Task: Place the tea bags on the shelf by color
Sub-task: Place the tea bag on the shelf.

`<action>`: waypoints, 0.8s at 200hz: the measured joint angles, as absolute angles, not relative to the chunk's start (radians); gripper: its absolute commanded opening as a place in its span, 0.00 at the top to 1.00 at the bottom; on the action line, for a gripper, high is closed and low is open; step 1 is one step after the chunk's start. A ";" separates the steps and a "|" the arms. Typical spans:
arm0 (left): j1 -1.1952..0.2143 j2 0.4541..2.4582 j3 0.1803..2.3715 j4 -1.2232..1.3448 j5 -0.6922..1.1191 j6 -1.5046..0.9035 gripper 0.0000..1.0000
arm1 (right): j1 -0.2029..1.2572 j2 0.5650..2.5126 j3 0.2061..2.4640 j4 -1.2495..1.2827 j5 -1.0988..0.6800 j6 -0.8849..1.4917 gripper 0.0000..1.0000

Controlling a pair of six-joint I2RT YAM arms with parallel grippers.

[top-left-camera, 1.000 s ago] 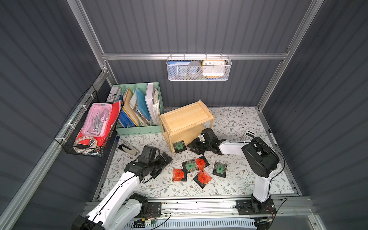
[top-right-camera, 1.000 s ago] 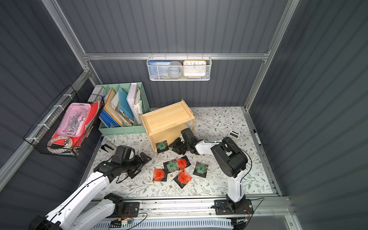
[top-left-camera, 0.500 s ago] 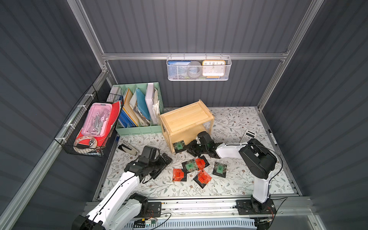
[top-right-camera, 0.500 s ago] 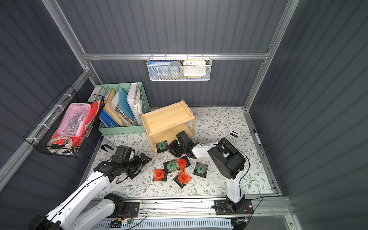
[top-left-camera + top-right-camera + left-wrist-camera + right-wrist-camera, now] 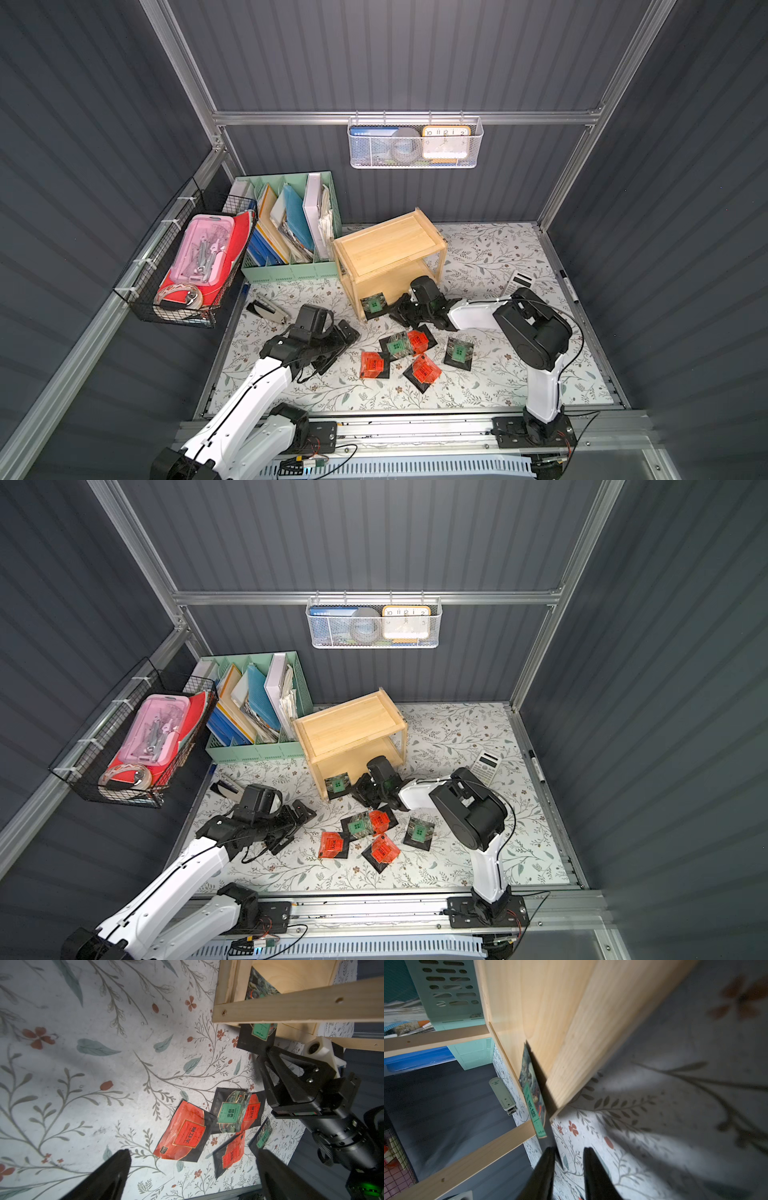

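One tea bag (image 5: 252,1043) partly behind shelf (image 5: 291,1005)

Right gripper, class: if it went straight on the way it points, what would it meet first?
The green tea bag leaning at the shelf corner; its dark edge seems to reach the tips of the right gripper, though depth is unclear.

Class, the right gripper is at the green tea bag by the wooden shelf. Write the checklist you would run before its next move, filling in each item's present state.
1. Right gripper clamped on the green tea bag: not ok; a gap shows between the jaws.
2. That tea bag fully inside the shelf: not ok; part sticks out of the lower tier.
3. Left gripper open, apart from the packets: ok.
4. Shelf upright: ok.
5. Other tea bags sorted: not ok; five lie on the mat.
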State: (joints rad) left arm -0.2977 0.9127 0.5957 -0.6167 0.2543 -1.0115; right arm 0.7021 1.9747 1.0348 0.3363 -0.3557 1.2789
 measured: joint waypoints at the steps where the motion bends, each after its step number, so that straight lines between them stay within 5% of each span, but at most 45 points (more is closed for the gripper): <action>1: -0.298 0.913 0.596 -0.617 0.254 -1.011 0.00 | 0.702 1.975 1.035 0.337 -0.356 1.279 0.73; 101: -0.298 0.929 0.607 -0.625 0.255 -1.000 0.00 | 0.700 2.005 1.047 0.351 -0.348 1.257 0.96; 160: -0.298 0.942 0.608 -0.625 0.257 -0.994 0.00 | 0.700 2.001 1.047 0.347 -0.346 1.199 1.00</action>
